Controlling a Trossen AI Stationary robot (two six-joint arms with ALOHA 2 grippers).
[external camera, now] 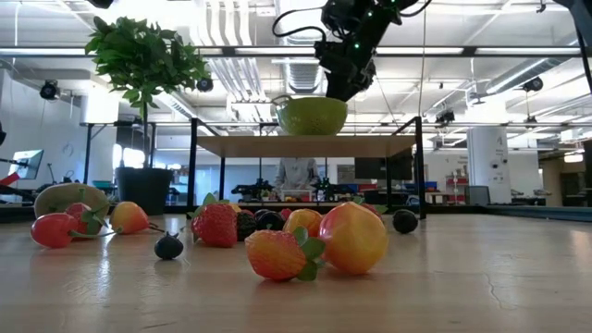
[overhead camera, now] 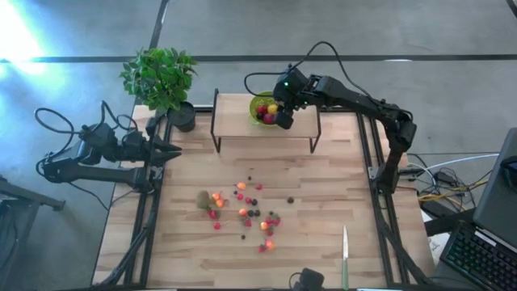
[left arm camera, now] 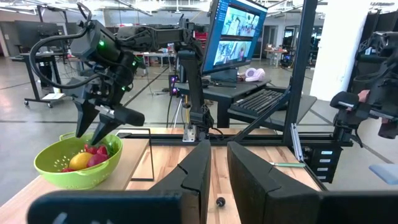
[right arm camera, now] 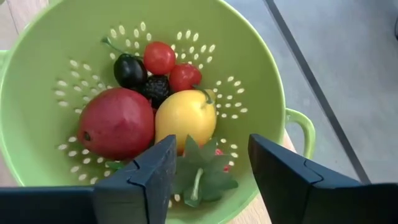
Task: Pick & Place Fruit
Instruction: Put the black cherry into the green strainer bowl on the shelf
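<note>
Right tool (overhead camera: 281,113): mine, hanging just over the green bowl (overhead camera: 257,103) on the small raised shelf (overhead camera: 234,123) at the far side of the table (overhead camera: 323,234). Fingers (right arm camera: 155,171) parted, nothing between them; a strawberry sits in the bowl directly below the gap.

Bowl contents, seen past my right fingers: one large red fruit (right arm camera: 115,123), one yellow fruit (right arm camera: 185,117), two small red ones, one dark olive-shaped piece (right arm camera: 129,70), one blackberry (right arm camera: 154,89), one strawberry with its green leafy cap up.

Left tool (overhead camera: 171,151): mine, waiting at the left edge of the table near the potted plant (overhead camera: 160,77). Fingers slightly open, holding nothing.

Loose fruit (overhead camera: 246,212): scattered across the middle of the table, red, orange and dark pieces, with the brown kiwi (overhead camera: 203,199) at the left end of the scatter.

Knife (overhead camera: 345,255): lying on the table near its front right edge, well apart from the fruit.
</note>
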